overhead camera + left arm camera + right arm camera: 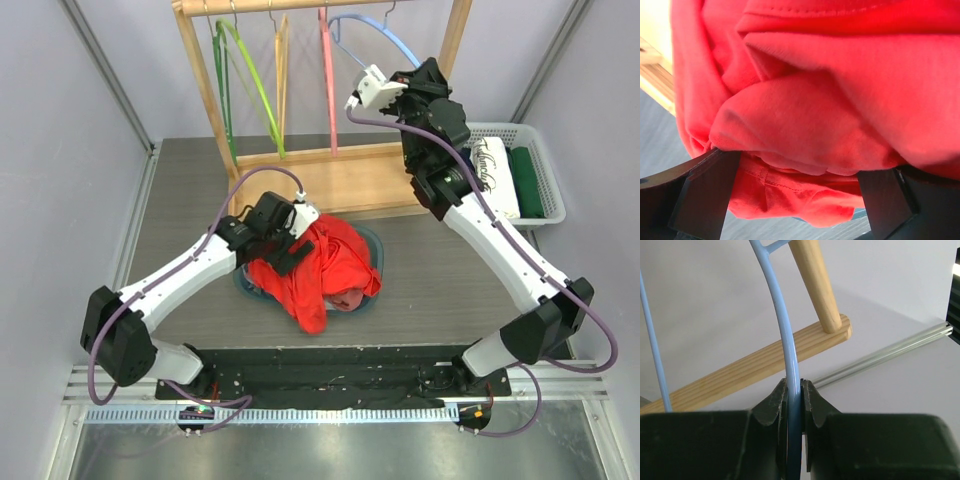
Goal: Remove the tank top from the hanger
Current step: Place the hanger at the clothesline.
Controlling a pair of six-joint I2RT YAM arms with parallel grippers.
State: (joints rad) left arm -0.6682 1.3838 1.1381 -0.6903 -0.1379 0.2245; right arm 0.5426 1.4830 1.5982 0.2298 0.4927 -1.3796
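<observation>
Red tank top (325, 265) lies bunched in dark teal tub on table (450, 270), approx. centre of top view, off the blue hanger (385, 35). Tub's rim shows under its edges.

L gripper (285, 250): at 9 o'clock side of heap, fingers (705, 200) spread wide, fabric bulging between them and touching both.

R gripper (794, 390): raised at 12–1 o'clock by wooden rack (340, 180), fingers pinched tight on blue hanger wire. Hanger is bare, at rail's R end.

Green, yellow and pink hangers sit at 9 o'clock of it. Basket (545, 160) w/ folded textiles is at 3 o'clock of rack.
</observation>
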